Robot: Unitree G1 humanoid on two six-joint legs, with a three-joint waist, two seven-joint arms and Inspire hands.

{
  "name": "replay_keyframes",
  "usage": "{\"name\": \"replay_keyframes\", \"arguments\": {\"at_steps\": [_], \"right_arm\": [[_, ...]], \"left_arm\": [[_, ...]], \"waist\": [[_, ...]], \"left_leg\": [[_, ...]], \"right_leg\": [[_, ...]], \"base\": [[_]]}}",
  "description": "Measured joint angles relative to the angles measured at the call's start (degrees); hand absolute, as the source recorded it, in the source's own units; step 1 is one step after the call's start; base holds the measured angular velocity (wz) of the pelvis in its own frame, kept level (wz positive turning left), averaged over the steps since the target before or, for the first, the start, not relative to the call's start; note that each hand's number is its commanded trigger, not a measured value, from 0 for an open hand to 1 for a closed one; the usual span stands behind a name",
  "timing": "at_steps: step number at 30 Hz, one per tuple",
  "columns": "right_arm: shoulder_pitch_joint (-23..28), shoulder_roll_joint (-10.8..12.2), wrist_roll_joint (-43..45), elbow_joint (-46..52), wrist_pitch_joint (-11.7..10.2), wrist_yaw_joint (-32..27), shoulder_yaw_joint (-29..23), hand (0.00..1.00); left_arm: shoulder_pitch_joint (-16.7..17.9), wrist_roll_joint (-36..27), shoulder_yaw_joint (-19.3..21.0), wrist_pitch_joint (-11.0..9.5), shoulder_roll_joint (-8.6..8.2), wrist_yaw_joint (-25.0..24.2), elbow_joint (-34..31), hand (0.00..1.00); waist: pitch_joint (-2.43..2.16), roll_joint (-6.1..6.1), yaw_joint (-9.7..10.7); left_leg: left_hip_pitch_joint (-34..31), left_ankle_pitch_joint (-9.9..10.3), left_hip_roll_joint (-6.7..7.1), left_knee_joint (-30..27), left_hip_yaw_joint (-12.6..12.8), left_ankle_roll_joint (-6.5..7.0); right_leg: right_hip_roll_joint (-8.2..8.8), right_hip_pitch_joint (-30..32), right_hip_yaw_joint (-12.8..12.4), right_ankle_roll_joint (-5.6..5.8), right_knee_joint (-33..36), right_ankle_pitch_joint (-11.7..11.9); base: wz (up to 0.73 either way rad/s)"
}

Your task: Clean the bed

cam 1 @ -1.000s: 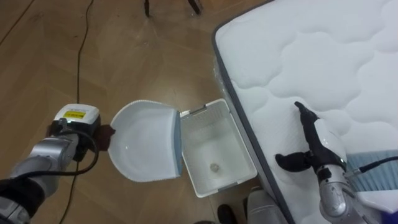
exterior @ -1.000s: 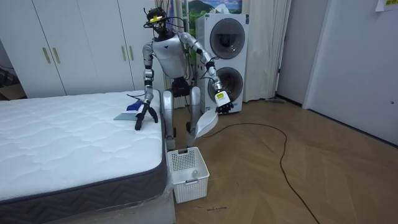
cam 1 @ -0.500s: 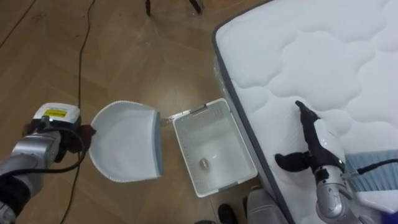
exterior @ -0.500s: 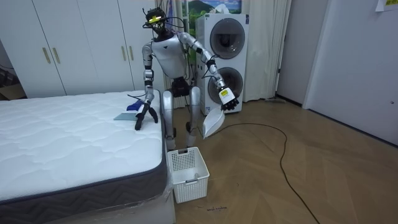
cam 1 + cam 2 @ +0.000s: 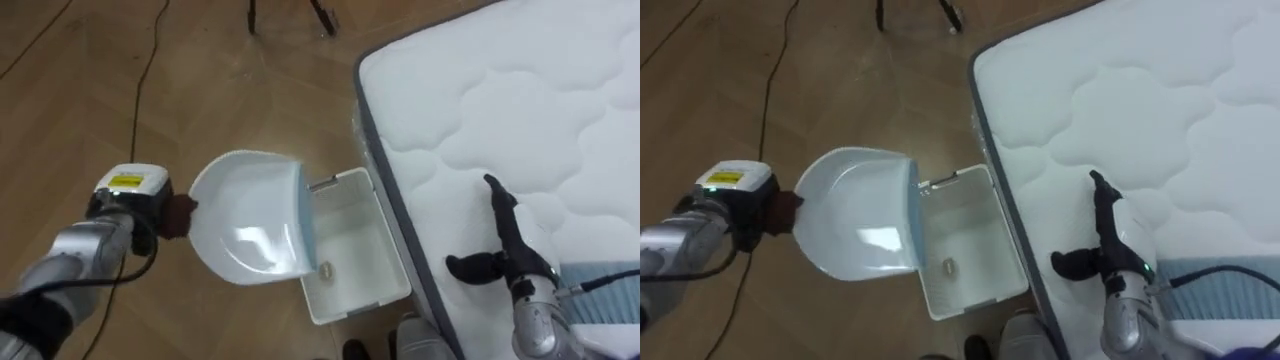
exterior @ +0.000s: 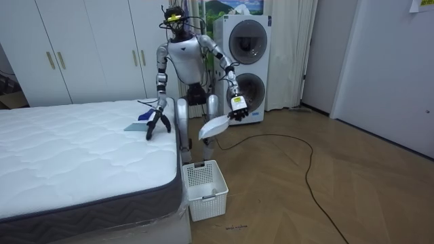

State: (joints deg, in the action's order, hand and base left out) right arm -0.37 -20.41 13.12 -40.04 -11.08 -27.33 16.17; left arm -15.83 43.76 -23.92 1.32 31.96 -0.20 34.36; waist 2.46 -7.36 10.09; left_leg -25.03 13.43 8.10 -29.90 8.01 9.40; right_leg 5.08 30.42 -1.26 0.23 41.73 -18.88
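Left hand (image 5: 128,208) is clamping the dustpan (image 5: 250,232) by its handle above the basket (image 5: 392,245); right hand (image 5: 518,250) is lying open on the bed (image 5: 480,90). Likely light, stiff.

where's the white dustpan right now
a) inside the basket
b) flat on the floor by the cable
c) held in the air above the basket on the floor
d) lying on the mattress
c: the left hand grips the dustpan by its handle, front edge over the basket beside the bed.
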Motion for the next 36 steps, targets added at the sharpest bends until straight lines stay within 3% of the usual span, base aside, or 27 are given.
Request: {"name": "replay_keyframes", "arguments": {"at_steps": [1, 2, 3, 4, 7, 10, 13, 17, 20, 21, 22, 23, 24, 25, 26, 28, 29, 31, 33, 35, 36], "right_arm": [[1.31, 0.09, -0.83, 0.09, 0.01, -0.01, -0.12, 0.0], [2.0, 0.14, -1.45, 0.1, 0.05, -0.03, -0.41, 0.0], [3.25, 0.57, -2.34, 0.26, 0.39, -0.18, -1.63, 0.0], [4.09, 0.77, -2.68, 0.38, 0.64, -0.58, -2.5, 0.0], [6.22, 1.05, -2.75, 2.68, 0.62, -1.08, -3.77, 0.0], [6.66, 1.94, -2.85, 2.99, 0.51, -2.22, -4.52, 0.0], [7.88, 3.71, -2.02, 3.76, -0.38, -2.81, -4.55, 0.0], [8.68, 4.82, -1.08, 4.21, -1.42, -3.84, -4.56, 0.0], [8.26, 4.92, -1.87, 5.2, -1.44, -3.81, -4.37, 0.0], [8.1, 5.32, -2.21, 5.25, -1.4, -3.83, -4.43, 0.0], [8.02, 5.87, -2.4, 5.46, -1.38, -3.83, -4.37, 0.0], [8.02, 6.02, -2.43, 5.57, -1.37, -3.88, -4.37, 0.0], [7.73, 6.03, -2.56, 5.8, -1.4, -3.92, -4.37, 0.0], [6.72, 6.02, -2.48, 5.87, -1.54, -4.03, -4.37, 0.0], [6.25, 6.04, -2.37, 5.86, -1.62, -4.13, -4.37, 0.0], [5.13, 6.1, -2.79, 5.73, -2.98, -4.62, -3.8, 0.0], [4.99, 6.11, -3.14, 5.73, -3.38, -4.63, -3.54, 0.0], [5.06, 6.09, -3.6, 6.18, -4.07, -4.73, -1.6, 0.0], [5.03, 6.21, -3.59, 6.91, -4.23, -4.47, -0.38, 0.0], [4.87, 6.73, -3.4, 7.16, -4.22, -4.12, 0.03, 0.0], [4.42, 7.02, -3.01, 7.19, -4.22, -3.27, 0.17, 0.0]], "left_arm": [[3.91, -1.75, 2.15, -0.48, -1.2, 0.08, -1.94, 1.0], [5.46, -2.47, 3.13, -0.59, -2.17, 0.07, -2.33, 1.0], [8.11, -4.16, 4.68, -0.58, -4.29, 0.07, -2.95, 1.0], [10.2, -6.53, 5.86, -0.68, -6.23, 0.04, -2.99, 1.0], [14.08, -12.44, 6.07, -1.34, -7.84, -0.31, -3.96, 1.0], [15.32, -16.81, 6.08, -1.36, -9.35, -0.3, -5.79, 1.0], [17.17, -20.64, 6.28, -3.14, -12.02, -0.17, -9.29, 1.0], [17.53, -23.51, 6.3, -5.1, -15.11, 0.31, -11.08, 1.0], [17.69, -25.54, 6.45, -6.64, -16.85, 1.47, -11.55, 1.0], [17.69, -26.48, 6.5, -6.81, -17.22, 2.04, -11.55, 1.0], [17.86, -27.3, 6.97, -6.89, -17.45, 2.47, -11.52, 1.0], [17.89, -27.79, 7.12, -6.88, -17.6, 2.57, -11.49, 1.0], [17.84, -28.75, 7.15, -6.88, -17.78, 3.08, -11.96, 1.0], [17.65, -29.76, 7.45, -7.23, -17.81, 3.76, -12.7, 1.0], [17.45, -29.97, 7.69, -7.61, -17.88, 3.95, -12.74, 1.0], [16.91, -31.96, 8.56, -8.28, -17.75, 4.63, -13.39, 1.0], [16.92, -32.03, 8.93, -8.29, -17.76, 4.77, -13.63, 1.0], [17.09, -33.81, 10.22, -8.48, -17.7, 5.02, -14.17, 1.0], [16.88, -35.67, 10.9, -8.57, -17.69, 5.54, -14.17, 1.0], [16.86, -36.41, 10.99, -8.69, -17.86, 6.12, -14.18, 1.0], [16.88, -36.43, 11.28, -8.8, -17.92, 6.24, -14.18, 1.0]], "waist": [[-0.7, 0.68, -1.1], [-1.14, 0.93, -1.32], [-1.52, 1.32, -2.23], [-1.76, 1.67, -2.81], [-2.16, 2.69, -2.77], [-2.16, 3.53, -2.7], [-2.43, 5.23, -2.74], [-2.32, 5.92, -2.74], [-1.92, 6.68, -4.65], [-1.99, 6.75, -5.64], [-1.97, 7.03, -6.72], [-1.98, 7.08, -7.05], [-2.03, 7.09, -7.53], [-2.0, 7.13, -7.66], [-2.0, 7.12, -7.82], [-1.89, 7.68, -9.37], [-1.83, 7.79, -9.81], [-1.7, 8.64, -11.32], [-1.4, 9.17, -11.79], [-1.42, 9.19, -11.91], [-1.43, 9.12, -12.04]], "left_leg": [[1.91, 0.09, -0.5, 0.82, 0.5, -0.15], [2.76, 0.12, -0.68, 1.35, 0.55, -0.21], [4.68, 0.21, -1.15, 2.49, 0.95, -0.36], [6.27, 0.3, -1.58, 3.39, 1.04, -0.48], [9.83, 0.29, -2.33, 5.75, 1.24, -0.49], [12.45, 0.26, -3.1, 7.89, 1.93, -0.48], [16.29, 0.26, -3.98, 10.63, 4.87, -0.46], [18.38, 0.34, -5.02, 12.62, 9.57, -0.4], [20.11, 0.87, -6.04, 13.85, 16.24, -0.28], [20.59, 1.14, -7.03, 14.71, 19.11, -0.37], [21.1, 1.36, -7.95, 15.29, 22.75, -0.41], [21.58, 1.49, -8.28, 15.52, 24.72, -0.53], [22.36, 1.52, -8.48, 16.46, 28.1, -0.58], [22.61, 1.52, -8.53, 16.79, 31.06, -0.58], [22.64, 1.52, -8.52, 17.01, 32.76, -0.57], [22.74, 1.52, -8.73, 17.45, 38.83, -0.56], [22.74, 1.52, -8.88, 17.5, 40.04, -0.56], [22.61, 1.63, -9.55, 16.96, 45.23, -0.8], [21.87, 1.78, -10.43, 15.12, 46.88, -1.07], [20.55, 1.83, -12.25, 12.51, 46.64, -1.17], [19.37, 1.96, -13.89, 10.2, 45.47, -1.39]], "right_leg": [[-0.64, -1.64, -0.5, -0.13, -1.33, 0.33], [-1.0, -2.56, -0.75, -0.09, -2.13, 0.46], [-1.72, -4.54, -1.21, -0.19, -3.83, 0.95], [-2.29, -6.27, -1.44, -0.22, -5.42, 1.54], [-3.13, -10.31, -1.8, -0.07, -9.18, 2.66], [-3.74, -13.31, -1.8, -0.12, -12.48, 4.04], [-4.57, -15.97, -2.92, 0.05, -15.43, 5.64], [-5.35, -16.32, -3.17, 0.07, -17.25, 7.42], [-5.47, -15.02, -0.47, -0.68, -17.31, 9.19], [-5.19, -15.02, 4.22, -1.72, -18.3, 10.81], [-4.6, -15.42, 9.2, -1.73, -17.81, 11.05], [-3.84, -15.57, 11.66, -1.45, -16.42, 10.5], [-1.72, -15.9, 14.51, -0.8, -12.92, 8.68], [0.51, -16.07, 15.54, 0.01, -10.63, 7.06], [1.61, -16.48, 15.89, 0.49, -9.11, 6.36], [5.99, -19.25, 18.11, 2.17, -4.4, 4.17], [7.17, -20.23, 18.99, 2.38, -4.13, 4.03], [11.17, -24.1, 21.96, 3.11, -5.47, 4.2], [11.88, -26.39, 22.54, 4.75, -10.74, 3.61], [11.24, -26.75, 24.63, 5.64, -14.88, 2.94], [10.42, -26.35, 25.23, 5.91, -16.34, 2.73]], "base": [[-0.5], [-0.37], [-0.31], [-0.3], [-0.18], [-0.24], [-0.54], [-0.73], [-1.26], [-1.34], [-1.29], [-1.23], [-1.09], [-1.03], [-1.07], [-1.17], [-1.21], [-1.14], [-0.95], [-0.92], [-0.95]]}}
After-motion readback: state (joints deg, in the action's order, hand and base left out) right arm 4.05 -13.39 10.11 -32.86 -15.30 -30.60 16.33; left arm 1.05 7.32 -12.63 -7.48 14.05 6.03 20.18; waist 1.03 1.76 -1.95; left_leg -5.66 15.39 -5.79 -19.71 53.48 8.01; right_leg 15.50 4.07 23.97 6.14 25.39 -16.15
